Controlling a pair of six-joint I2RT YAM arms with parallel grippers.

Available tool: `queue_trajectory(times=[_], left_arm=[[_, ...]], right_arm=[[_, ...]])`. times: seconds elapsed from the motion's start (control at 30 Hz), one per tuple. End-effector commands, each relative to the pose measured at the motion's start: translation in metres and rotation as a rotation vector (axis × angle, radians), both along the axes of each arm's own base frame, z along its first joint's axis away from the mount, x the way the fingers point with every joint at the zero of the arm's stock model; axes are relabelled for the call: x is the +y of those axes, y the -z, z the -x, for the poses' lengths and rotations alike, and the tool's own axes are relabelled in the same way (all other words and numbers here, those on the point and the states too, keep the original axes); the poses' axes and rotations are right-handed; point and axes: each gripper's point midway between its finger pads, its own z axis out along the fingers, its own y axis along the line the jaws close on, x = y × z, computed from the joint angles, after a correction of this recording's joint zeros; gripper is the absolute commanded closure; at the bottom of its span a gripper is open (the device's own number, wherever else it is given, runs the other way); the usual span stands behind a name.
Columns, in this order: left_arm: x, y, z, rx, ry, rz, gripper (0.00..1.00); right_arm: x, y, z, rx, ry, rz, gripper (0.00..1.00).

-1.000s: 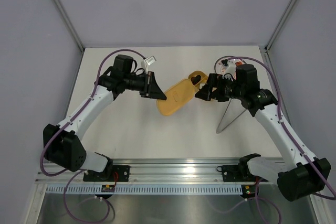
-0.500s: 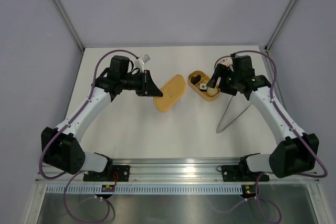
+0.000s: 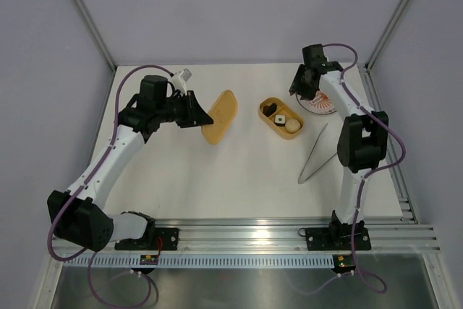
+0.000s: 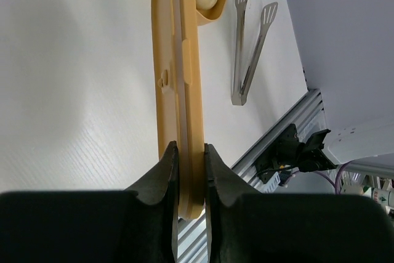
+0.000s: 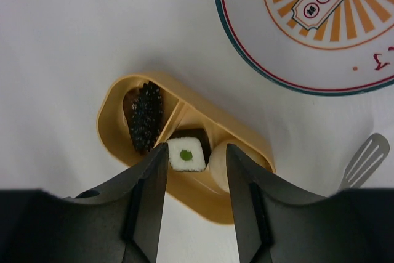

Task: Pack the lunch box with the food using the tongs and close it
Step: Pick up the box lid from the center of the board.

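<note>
Left gripper [image 4: 189, 149] pinches the lid [image 4: 178, 60] by its thin edge, so it may twist loose. Right gripper [image 5: 197, 152] is spread and seemingly empty, hovering over the lunch box [image 5: 106, 121].

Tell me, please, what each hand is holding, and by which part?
The left hand pinches the lunch box lid across its thickness at one end. The right hand, above the open lunch box, holds nothing.

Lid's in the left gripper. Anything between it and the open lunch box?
Nothing lies on the table between the lid, pinched by the left gripper, and the lunch box. The right gripper hangs over the box and may block the lid's descent. The tongs lie off to one side.
</note>
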Motion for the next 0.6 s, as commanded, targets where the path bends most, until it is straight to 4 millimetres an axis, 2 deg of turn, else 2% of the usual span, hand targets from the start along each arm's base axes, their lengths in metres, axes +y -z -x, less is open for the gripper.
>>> queue_trajectory(times=[0.0,0.07,0.1,0.17,0.27,0.3,0.33,0.4,0.43,0.5,0.57], left_arm=[[0.003,-0.031,-0.007,-0.109,-0.019,0.019,1.00],[-0.002,-0.033,-0.005,-0.109,0.009,0.044,1.00],[-0.005,-0.030,-0.006,-0.099,0.027,0.051,1.00],[-0.013,-0.032,0.001,-0.077,0.097,0.084,1.00],[-0.022,-0.034,0.004,-0.060,0.183,0.116,1.00],[-0.023,-0.034,0.004,-0.060,0.195,0.121,1.00],[-0.027,-0.035,0.007,-0.047,0.236,0.145,1.00],[-0.030,-0.036,0.010,-0.033,0.276,0.163,1.00],[-0.033,-0.037,0.015,-0.023,0.314,0.185,1.00],[-0.032,-0.036,0.019,-0.024,0.345,0.184,1.00],[-0.031,-0.032,0.028,-0.021,0.382,0.180,1.00]], right_arm=[[-0.002,-0.006,-0.031,-0.015,0.039,0.010,0.51],[0.002,-0.001,-0.039,0.002,0.038,-0.001,0.52],[0.003,0.012,-0.039,0.041,0.036,-0.004,0.55],[0.015,0.001,-0.045,0.019,-0.004,-0.055,0.56],[0.031,-0.017,-0.037,-0.033,-0.087,-0.133,0.55],[0.035,-0.042,-0.036,-0.102,-0.133,-0.144,0.53],[0.045,-0.039,-0.025,-0.086,-0.192,-0.188,0.48],[0.050,-0.058,-0.006,-0.120,-0.289,-0.213,0.43],[0.061,-0.065,0.006,-0.128,-0.359,-0.265,0.39],[0.061,-0.075,0.028,-0.162,-0.435,-0.274,0.36],[0.070,-0.088,0.049,-0.202,-0.556,-0.324,0.32]])
